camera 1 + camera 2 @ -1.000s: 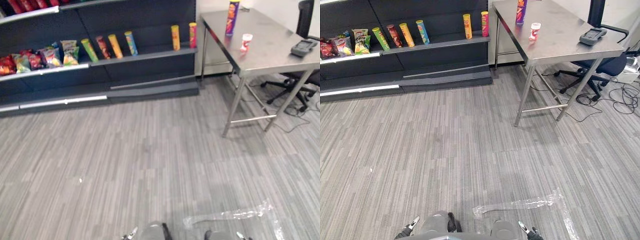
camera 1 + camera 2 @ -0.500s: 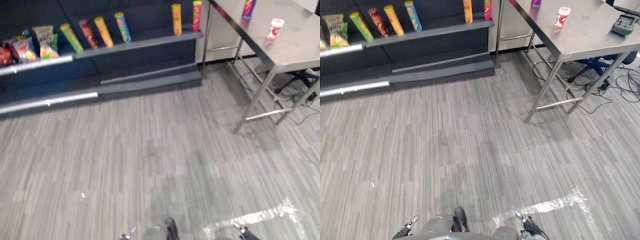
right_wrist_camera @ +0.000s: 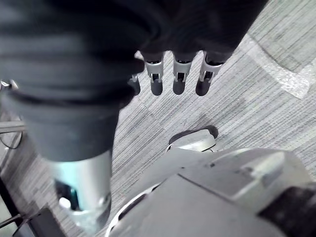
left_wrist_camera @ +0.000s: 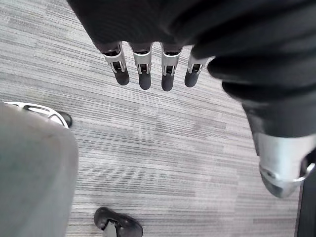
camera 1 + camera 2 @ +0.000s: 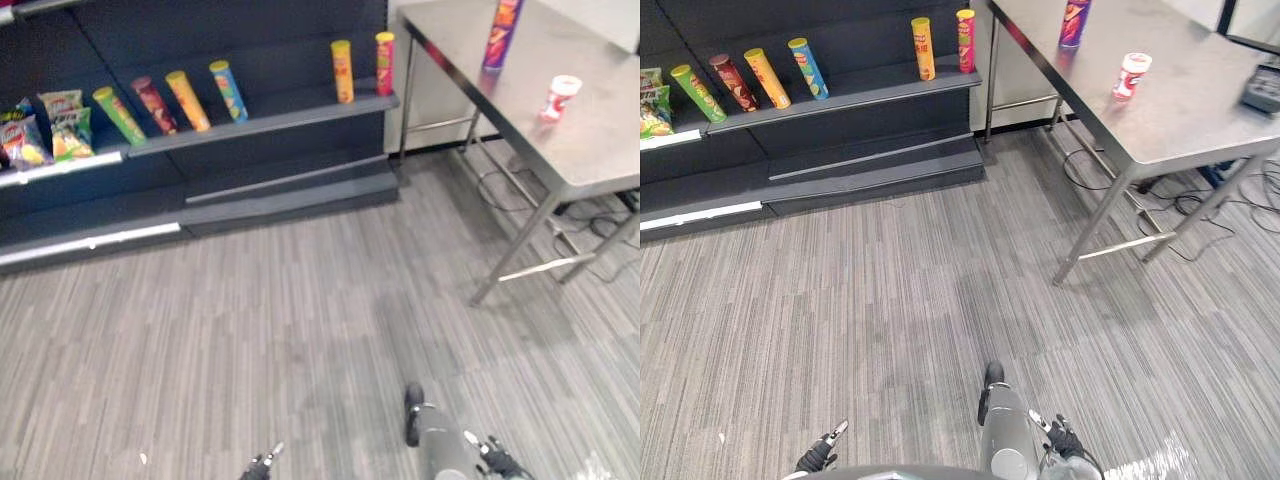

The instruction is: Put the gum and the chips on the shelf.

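Note:
A tall purple chips can stands upright at the far side of a steel table on the right. A small red-and-white gum tub stands near it on the same table top. The dark shelf runs along the back left. My left hand hangs over the grey floor, open with straight fingers and nothing in it. Open and empty too, my right hand hangs low at my side. Both hands are far from the table and the shelf.
Several upright and leaning chip cans stand on the shelf, with snack bags at its left end. A black device lies on the table's right edge. Cables trail under the table. Clear tape is stuck on the floor.
The whole picture has shifted, so the camera has moved: shelf and table now lie nearer and the floor tape has slid to the lower right. Both hands still hang empty.

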Robot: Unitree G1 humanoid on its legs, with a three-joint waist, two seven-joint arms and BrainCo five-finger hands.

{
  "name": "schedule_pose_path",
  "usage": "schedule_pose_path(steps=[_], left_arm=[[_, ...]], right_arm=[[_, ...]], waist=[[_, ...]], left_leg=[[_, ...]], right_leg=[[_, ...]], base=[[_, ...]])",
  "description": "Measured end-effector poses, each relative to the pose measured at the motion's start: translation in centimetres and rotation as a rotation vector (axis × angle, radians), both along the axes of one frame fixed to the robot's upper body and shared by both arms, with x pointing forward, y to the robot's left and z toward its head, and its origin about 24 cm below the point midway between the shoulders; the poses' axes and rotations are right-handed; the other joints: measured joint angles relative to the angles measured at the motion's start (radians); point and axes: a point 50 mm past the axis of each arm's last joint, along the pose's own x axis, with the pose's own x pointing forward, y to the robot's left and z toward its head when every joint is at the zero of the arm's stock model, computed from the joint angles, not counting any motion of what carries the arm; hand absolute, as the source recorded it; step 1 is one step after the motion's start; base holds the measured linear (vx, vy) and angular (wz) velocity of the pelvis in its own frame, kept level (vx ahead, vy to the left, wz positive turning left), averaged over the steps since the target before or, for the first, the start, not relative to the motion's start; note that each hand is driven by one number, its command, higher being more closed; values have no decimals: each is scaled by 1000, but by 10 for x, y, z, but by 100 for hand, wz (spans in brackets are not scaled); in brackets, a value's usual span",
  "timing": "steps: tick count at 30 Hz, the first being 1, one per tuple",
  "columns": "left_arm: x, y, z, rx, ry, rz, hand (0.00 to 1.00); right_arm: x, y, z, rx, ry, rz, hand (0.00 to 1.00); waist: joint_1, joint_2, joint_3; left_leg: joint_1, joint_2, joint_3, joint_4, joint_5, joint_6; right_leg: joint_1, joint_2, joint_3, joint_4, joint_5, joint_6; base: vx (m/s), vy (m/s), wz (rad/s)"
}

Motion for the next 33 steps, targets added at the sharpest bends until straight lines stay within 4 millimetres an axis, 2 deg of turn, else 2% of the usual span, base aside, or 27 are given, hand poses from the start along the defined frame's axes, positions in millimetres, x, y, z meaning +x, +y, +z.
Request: schedule_pose_path(steps=[1,3,4,6,7,8,9,10,11,12,14,15,16,18,19,20,21,22,23,24,25,26,27,29,31,32,33], left_arm=[[2,-1,0,-11,-11,31,0],[4,-9,0,-28,-17,51,0],[6,-11,0,-32,-21,49,0],[14,-20,1,-52,-52,54,0],[17,-20,2,-52,-65,57,0],[20,-18,3,-49,-73,63,0],[26,-14,5,-38,-95,92,0],[27,-11,6,-29,-102,101,0],[27,-8,7,-22,-108,114,0],[26,-5,7,-15,-109,117,0],[28,-1,9,-3,-121,116,0],[31,-1,10,3,-139,113,0],[33,0,11,7,-149,111,0],[33,0,12,4,-164,128,0],[30,1,11,9,-163,136,0],[27,1,11,14,-163,138,0],[27,2,11,17,-161,139,0],[23,2,10,18,-152,145,0],[21,3,10,26,-148,153,0],[20,3,10,27,-142,161,0],[16,10,9,43,-128,162,0],[13,14,9,54,-117,162,0],[14,19,9,67,-110,135,0],[12,22,9,76,-89,94,0],[10,21,8,75,-74,68,0],[7,18,6,69,-54,44,0],[8,13,5,66,-44,-15,0]], right_arm=[[2,0,1,-1,-12,-6,0],[-3,1,-1,5,3,-15,0],[-6,1,-2,7,11,-14,0],[-11,3,-3,12,25,-20,0],[-13,2,-3,11,29,-20,0],[-14,1,-3,8,32,-21,0],[-17,2,-4,11,38,-22,0],[-17,3,-4,13,38,-21,0],[-14,2,-3,7,30,-24,0],[-12,2,-2,3,20,-22,0],[-11,6,-3,6,19,-16,0],[-11,7,-3,7,20,-9,0],[-11,7,-3,7,22,-10,0],[-9,9,-3,16,12,-25,0],[-6,11,-2,16,-3,-19,0],[-5,12,-2,18,-6,-17,0],[-5,13,-2,18,-6,-13,0],[-4,14,-2,16,-3,-3,0],[-4,13,-2,12,-1,1,0],[-7,12,-3,10,11,0,0],[-12,17,-6,28,33,-11,0],[-16,23,-9,48,52,-22,0],[-18,30,-10,70,55,-35,0],[-23,34,-13,87,77,-51,0],[-23,30,-12,84,72,-80,0],[-18,27,-11,77,55,-75,0],[-15,25,-10,76,45,-62,0]], waist=[[-4,-14,9],[-7,-5,3],[-8,-8,4],[-10,7,-10],[-10,3,-13],[-11,1,-15],[-11,-8,-15],[-7,-18,-11],[-3,-20,-10],[-2,-22,-8],[4,-32,-10],[17,-35,-10],[25,-37,-10],[30,-45,-11],[30,-52,-15],[30,-57,-17],[30,-57,-19],[32,-56,-22],[34,-52,-24],[39,-64,-34],[47,-82,-74],[43,-106,-105],[27,-132,-128],[22,-152,-157],[33,-156,-167],[39,-146,-166],[21,-122,-156]], left_leg=[[-5,2,-4,16,51,-8],[22,23,-12,37,124,-40],[28,31,-17,42,140,-42],[22,62,-62,99,194,-63],[-3,76,-88,159,217,-85],[-50,97,-124,265,234,-108],[-170,129,-196,517,326,-141],[-219,142,-211,620,371,-148],[-311,168,-213,813,363,-153],[-377,187,-187,933,325,-132],[-458,199,-121,992,238,-100],[-513,201,-85,973,191,-77],[-536,202,-68,944,175,-67],[-570,198,-20,760,154,-54],[-568,184,1,567,159,-48],[-565,164,-6,383,180,-39],[-566,158,-15,308,196,-43],[-569,155,-40,210,220,-54],[-575,160,-57,176,231,-60],[-578,156,-61,204,306,-62],[-588,128,-56,253,307,-59],[-609,110,-52,297,256,-44],[-620,84,-51,325,213,-35],[-604,40,-43,314,184,-20],[-544,10,4,281,165,13],[-490,-2,29,245,154,32],[-423,-18,33,213,137,59]], right_leg=[[-20,1,10,59,-53,-20],[-4,2,-5,138,-137,-32],[5,3,-12,152,-156,-38],[40,4,-40,169,-203,-53],[60,3,-50,165,-224,-54],[88,4,-63,152,-242,-49],[146,2,-79,119,-256,-53],[167,3,-80,105,-259,-61],[215,5,-80,87,-268,-73],[269,8,-77,63,-280,-85],[349,4,-63,20,-290,-74],[385,-2,-50,0,-294,-67],[401,-6,-44,-8,-294,-62],[440,-25,-26,-25,-301,-29],[460,-43,-8,-25,-318,-10],[477,-63,11,-24,-342,9],[483,-70,22,-24,-354,22],[493,-82,44,-23,-372,50],[502,-84,65,-25,-386,68],[515,-96,95,-40,-398,78],[540,-117,134,-103,-400,72],[553,-123,180,-134,-372,42],[549,-139,210,-139,-314,36],[539,-163,251,-126,-231,57],[499,-184,303,-34,-162,62],[433,-186,338,108,-99,75],[349,-176,362,308,1,142]], base=[[413,-281,-10],[411,-289,4],[517,-280,24],[404,-190,29],[253,-125,31],[287,-147,43],[332,-159,33],[325,-132,13],[332,-96,-13],[284,-49,-16],[281,35,-25],[262,88,-34],[256,130,-34],[234,167,-30],[295,265,-39],[323,293,-38],[348,345,-40],[359,396,-42],[369,428,-54],[507,526,-64],[460,404,-54],[592,429,-27],[397,257,6],[454,352,6],[486,345,-36],[458,302,-44],[434,272,-32]])
